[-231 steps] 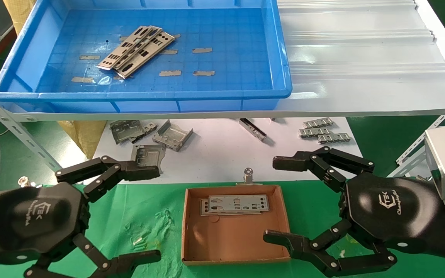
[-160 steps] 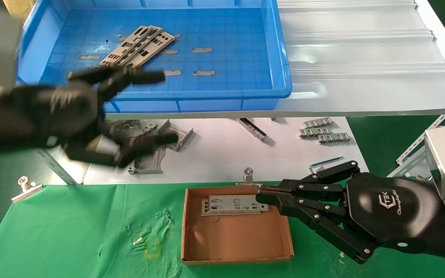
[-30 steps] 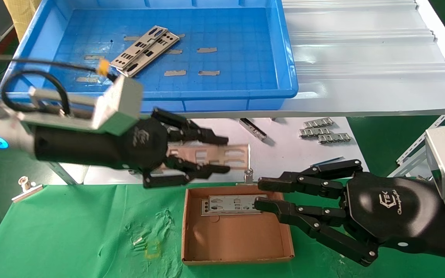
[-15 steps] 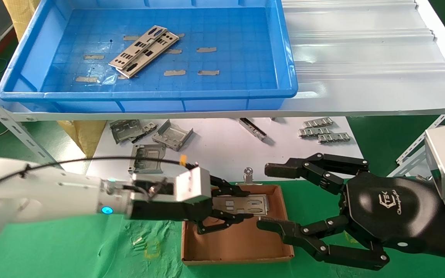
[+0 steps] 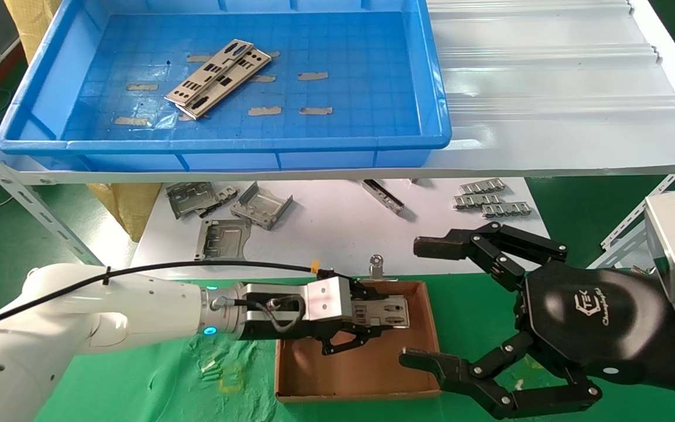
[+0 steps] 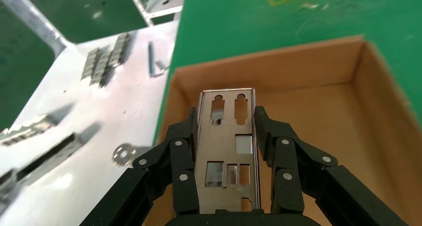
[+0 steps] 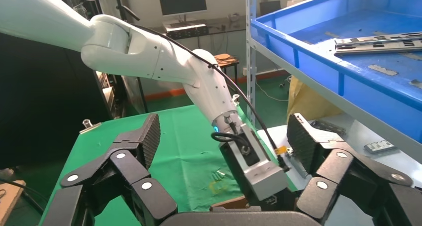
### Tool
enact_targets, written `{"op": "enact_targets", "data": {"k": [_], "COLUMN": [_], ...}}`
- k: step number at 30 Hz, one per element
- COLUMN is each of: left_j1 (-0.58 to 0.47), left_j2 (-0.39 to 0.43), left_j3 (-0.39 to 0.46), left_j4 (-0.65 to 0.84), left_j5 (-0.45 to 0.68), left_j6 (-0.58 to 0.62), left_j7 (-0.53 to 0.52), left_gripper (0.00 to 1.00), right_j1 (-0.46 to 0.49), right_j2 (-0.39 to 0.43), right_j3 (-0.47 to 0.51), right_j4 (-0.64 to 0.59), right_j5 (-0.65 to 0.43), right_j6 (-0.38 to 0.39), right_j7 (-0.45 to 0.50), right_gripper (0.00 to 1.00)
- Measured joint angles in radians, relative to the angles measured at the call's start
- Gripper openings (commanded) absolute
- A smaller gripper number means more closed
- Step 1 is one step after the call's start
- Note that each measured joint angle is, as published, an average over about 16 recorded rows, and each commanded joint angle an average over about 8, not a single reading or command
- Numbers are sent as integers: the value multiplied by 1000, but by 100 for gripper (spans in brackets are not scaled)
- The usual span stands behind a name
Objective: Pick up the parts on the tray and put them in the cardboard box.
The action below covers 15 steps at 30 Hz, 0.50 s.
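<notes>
My left gripper (image 5: 375, 313) reaches into the cardboard box (image 5: 367, 375) from the left, shut on one of the parts (image 5: 393, 310), a thin punched silver plate. The left wrist view shows that part (image 6: 226, 151) pinched by its long edges between the two black fingers (image 6: 185, 151), low over the box floor (image 6: 308, 76); I cannot tell whether another plate lies beneath. Two more parts (image 5: 218, 78) lie overlapped and slantwise in the blue tray (image 5: 226, 143) on the shelf. My right gripper (image 5: 416, 302) hangs open just right of the box, holding nothing.
Folded grey brackets (image 5: 261, 205) and ribbed strips (image 5: 493, 202) lie on the white sheet under the shelf. A binder clip (image 5: 377, 266) sits at the box's far edge. A slanted metal strut (image 5: 33, 202) stands to the left.
My left gripper took a plate from the tray, carried it down and pushed it further into the box. My right gripper stayed in place and opened wide again.
</notes>
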Motion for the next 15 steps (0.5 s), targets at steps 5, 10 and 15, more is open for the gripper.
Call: {"op": "enact_targets", "data": {"k": [5,10,15], "left_j1": [-4,-2,-1], "left_j2": [18,25,26], "left_j3": [6,16,30], "left_j4": [39,57,63], "left_j5": [-8,-22,-38], "left_j6": [-16,-27,-35], "left_j7": [37,49,50], "left_gripper": [86,100,100], "right_j1": [0,0,0], "right_j2": [0,0,0], "right_j3": [0,0,0], "right_j4": [0,0,0], "right_j5": [0,0,0], "right_j6": [0,0,0], "right_j7": [0,0,0], "right_gripper": [100,100,100]}}
